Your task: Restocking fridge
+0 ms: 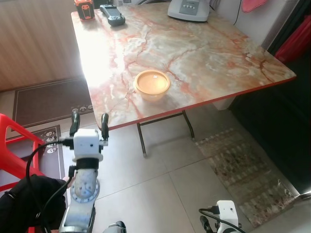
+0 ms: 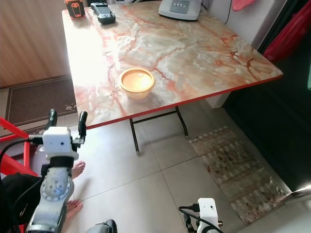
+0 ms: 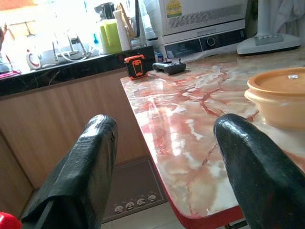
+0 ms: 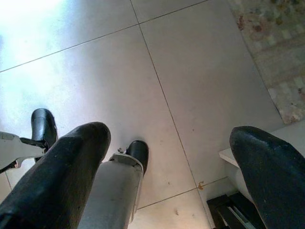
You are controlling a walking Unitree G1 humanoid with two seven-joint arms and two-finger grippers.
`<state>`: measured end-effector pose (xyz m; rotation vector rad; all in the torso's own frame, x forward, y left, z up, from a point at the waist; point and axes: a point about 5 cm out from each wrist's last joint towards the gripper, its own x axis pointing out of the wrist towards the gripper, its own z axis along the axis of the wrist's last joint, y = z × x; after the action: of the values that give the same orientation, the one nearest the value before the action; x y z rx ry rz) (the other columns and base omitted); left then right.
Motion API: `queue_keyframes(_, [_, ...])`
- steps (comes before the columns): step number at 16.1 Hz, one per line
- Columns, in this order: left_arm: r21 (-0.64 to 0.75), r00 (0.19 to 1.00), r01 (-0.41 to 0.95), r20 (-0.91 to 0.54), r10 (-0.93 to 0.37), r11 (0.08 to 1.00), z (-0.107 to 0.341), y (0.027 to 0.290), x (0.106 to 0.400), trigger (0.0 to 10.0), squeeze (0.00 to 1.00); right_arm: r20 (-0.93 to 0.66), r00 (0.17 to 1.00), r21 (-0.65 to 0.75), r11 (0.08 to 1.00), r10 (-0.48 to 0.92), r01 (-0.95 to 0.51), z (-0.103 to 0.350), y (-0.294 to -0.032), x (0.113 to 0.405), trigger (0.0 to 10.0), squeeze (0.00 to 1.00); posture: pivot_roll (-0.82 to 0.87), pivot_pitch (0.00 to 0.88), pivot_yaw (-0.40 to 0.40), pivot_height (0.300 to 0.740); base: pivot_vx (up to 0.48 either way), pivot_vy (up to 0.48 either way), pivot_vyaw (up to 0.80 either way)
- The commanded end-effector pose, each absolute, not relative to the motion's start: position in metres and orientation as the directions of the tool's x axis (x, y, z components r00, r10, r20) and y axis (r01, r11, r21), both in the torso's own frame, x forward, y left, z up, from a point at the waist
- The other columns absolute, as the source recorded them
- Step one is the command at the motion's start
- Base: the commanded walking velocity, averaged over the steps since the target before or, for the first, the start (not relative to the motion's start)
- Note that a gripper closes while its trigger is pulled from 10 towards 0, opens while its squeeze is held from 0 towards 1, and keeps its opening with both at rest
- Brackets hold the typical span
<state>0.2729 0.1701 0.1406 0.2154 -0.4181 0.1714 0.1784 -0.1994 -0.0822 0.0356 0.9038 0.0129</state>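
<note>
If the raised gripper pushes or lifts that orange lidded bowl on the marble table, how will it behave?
The orange bowl looks like stiff, light plastic. On the glossy marble table it would probably slide, not tip, being low and wide. Its rounded wall may slip from the open left gripper.

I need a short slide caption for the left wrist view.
Open left gripper faces orange bowl on marble table.

Left gripper (image 1: 89, 121) raised, fingers apart (right gripper (image 4: 162, 167) low, likewise).

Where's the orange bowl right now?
The orange bowl sits on the marble table near its front edge, ahead and to the right of the raised, open left gripper, which is short of the table.
</note>
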Motion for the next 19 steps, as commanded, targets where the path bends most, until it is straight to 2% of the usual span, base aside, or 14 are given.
queue_keyframes(1, [0.158,0.904,-0.205,0.409,0.125,0.966,0.143,0.171,0.273,10.0,0.0,-0.798,0.602,0.035,0.999,0.013,0.025,-0.085,-0.201,0.172,10.0,0.0,-0.01,0.171,-0.058,0.74,0.0,0.0,0.0])
queue_keyframes(8, [0.158,0.923,-0.131,0.38,0.062,0.979,0.147,0.16,0.277,10.0,0.0,-0.797,0.604,0.039,0.999,0.021,0.017,-0.084,-0.201,0.174,10.0,0.0,-0.01,0.19,-0.06,0.74,0.0,0.0,0.0])
queue_keyframes(19, [0.157,0.916,-0.1,0.401,0.029,0.982,0.158,0.156,0.286,10.0,0.0,-0.798,0.602,0.039,0.999,0.01,0.034,-0.084,-0.202,0.174,10.0,0.0,-0.01,0.185,-0.059,0.74,0.283,0.0,0.0])
